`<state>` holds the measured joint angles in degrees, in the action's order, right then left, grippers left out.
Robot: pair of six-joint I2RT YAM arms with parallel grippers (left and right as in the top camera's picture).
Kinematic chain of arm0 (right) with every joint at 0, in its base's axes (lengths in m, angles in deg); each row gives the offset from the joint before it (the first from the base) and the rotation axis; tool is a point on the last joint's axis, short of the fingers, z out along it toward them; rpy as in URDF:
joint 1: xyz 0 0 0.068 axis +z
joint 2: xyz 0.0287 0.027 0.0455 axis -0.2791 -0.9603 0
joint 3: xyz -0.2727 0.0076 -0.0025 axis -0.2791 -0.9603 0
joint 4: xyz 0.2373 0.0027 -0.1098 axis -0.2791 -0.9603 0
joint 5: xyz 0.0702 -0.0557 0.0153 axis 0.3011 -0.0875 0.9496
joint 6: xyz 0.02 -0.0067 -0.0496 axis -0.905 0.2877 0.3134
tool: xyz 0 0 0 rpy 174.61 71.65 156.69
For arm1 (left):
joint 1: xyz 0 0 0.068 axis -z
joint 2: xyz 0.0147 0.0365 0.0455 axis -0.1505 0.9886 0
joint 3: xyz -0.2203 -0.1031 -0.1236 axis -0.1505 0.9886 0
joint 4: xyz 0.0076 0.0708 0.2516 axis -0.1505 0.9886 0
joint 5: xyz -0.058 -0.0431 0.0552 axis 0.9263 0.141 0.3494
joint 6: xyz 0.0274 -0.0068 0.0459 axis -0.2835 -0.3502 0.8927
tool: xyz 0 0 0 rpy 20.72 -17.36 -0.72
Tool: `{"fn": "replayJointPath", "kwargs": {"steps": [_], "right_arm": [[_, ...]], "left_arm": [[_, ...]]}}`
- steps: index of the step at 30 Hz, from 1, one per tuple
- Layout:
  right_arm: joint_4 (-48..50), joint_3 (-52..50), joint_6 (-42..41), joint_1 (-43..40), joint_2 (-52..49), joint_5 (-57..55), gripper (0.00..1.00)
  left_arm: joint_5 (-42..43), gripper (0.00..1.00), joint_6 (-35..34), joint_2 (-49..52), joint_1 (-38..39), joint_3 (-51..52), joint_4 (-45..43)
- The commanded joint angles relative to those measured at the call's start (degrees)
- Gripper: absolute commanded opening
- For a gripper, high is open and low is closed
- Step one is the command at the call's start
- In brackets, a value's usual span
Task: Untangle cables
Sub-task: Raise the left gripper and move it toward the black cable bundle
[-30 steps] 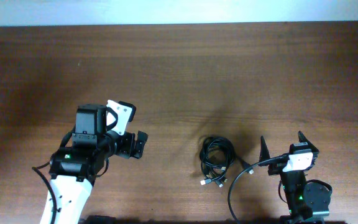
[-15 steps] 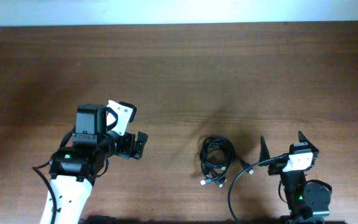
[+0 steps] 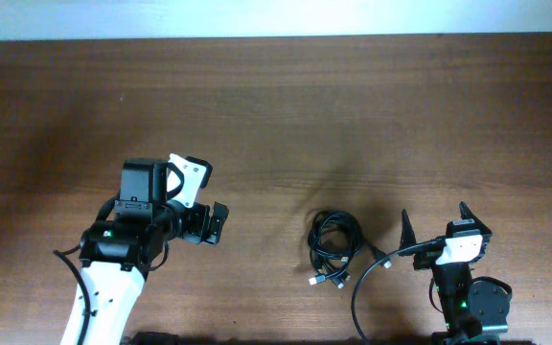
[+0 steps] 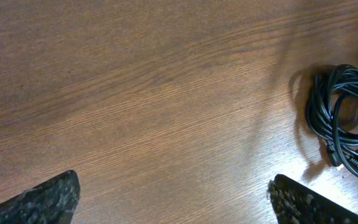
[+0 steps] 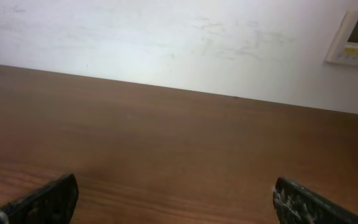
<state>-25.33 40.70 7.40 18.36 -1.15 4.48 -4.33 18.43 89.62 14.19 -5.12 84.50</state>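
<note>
The cables [image 3: 333, 244] lie as one coiled bundle of thin black cords on the brown table [image 3: 286, 115], right of centre near the front, with small plug ends [image 3: 329, 280] sticking out toward the front edge. The left wrist view shows the cables [image 4: 344, 115] at its right edge. My left gripper [image 3: 211, 195] is open, to the left of the bundle and apart from it, with only bare wood between its fingers [image 4: 48, 199]. My right gripper [image 3: 437, 222] is open just right of the bundle, holding nothing. In its own view it [image 5: 176, 193] faces the far wall, and the cables are out of view there.
A thicker black robot cable [image 3: 364, 280] loops from the right arm's wrist close to the bundle's right side. The white wall [image 5: 166, 37] rises behind the table's far edge, with a white wall panel [image 5: 356, 38] at upper right.
My left arm has shifted very slightly to the right. The cables and the right arm have not moved.
</note>
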Motion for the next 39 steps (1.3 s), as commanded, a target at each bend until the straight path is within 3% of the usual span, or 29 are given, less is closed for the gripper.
{"fn": "replayJointPath", "kwargs": {"steps": [1, 15, 25, 30, 35, 37, 39], "right_arm": [[-0.24, -0.28, 0.39, -0.35, 0.42, 0.96, 0.99], [-0.24, -0.28, 0.39, -0.31, 0.42, 0.96, 0.99], [-0.24, -0.28, 0.39, -0.31, 0.42, 0.96, 0.99], [-0.22, -0.28, 0.9, -0.31, 0.42, 0.24, 0.99], [-0.48, -0.28, 4.46, -0.31, 0.42, -4.66, 0.99], [1.18, -0.28, 4.44, -0.31, 0.42, -5.68, 0.99], [7.13, -0.07, 2.27, -0.31, 0.42, 0.22, 0.99]], "left_arm": [[0.87, 0.99, 0.96, 0.13, -0.31, -1.2, 1.01], [8.74, 0.99, 7.41, 1.22, -0.28, -1.2, 3.61], [10.38, 0.99, 7.37, 6.86, -0.28, -1.22, 1.49], [22.6, 0.99, 7.34, 6.86, -0.28, -1.22, 1.46], [21.0, 0.99, 7.34, 6.86, -0.31, -1.22, 4.98], [16.92, 0.99, 7.04, 6.86, -0.31, -1.22, 5.2], [10.8, 0.99, 3.48, 6.86, -0.31, -1.22, 5.14]]}}
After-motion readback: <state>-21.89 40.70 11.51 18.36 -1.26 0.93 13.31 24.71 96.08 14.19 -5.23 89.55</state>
